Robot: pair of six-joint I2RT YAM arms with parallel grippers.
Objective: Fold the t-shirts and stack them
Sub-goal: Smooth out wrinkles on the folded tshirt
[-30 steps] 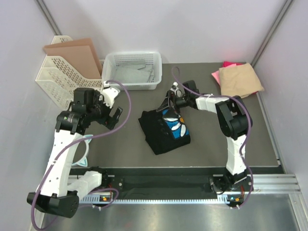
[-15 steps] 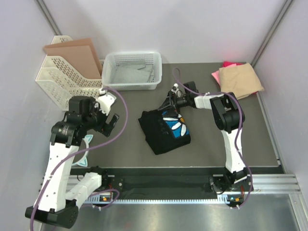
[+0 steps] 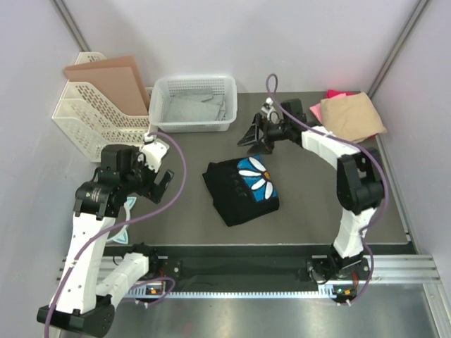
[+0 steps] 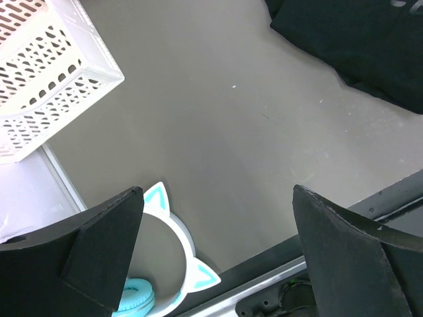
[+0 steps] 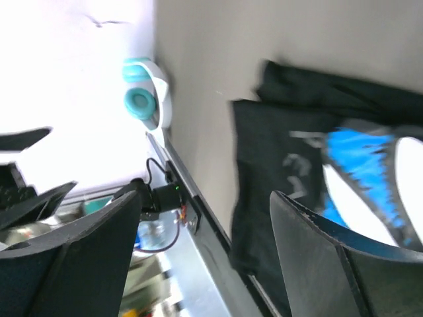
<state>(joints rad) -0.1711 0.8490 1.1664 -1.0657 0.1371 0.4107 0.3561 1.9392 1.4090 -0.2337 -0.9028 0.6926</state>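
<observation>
Overhead, close wrists; black t-shirt (image 3: 229,201) likely shared.

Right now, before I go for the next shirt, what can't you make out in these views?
- Pink t-shirt: in the top view only a corner shows from under the tan t-shirt, so its fold is hidden.
- Black t-shirt: the right wrist view is blurred, and the left wrist view cuts it off at the top edge.

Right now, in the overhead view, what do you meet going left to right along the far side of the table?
From the left: white file rack holding cardboard sheets → white mesh basket → right gripper → tan t-shirt.
</observation>
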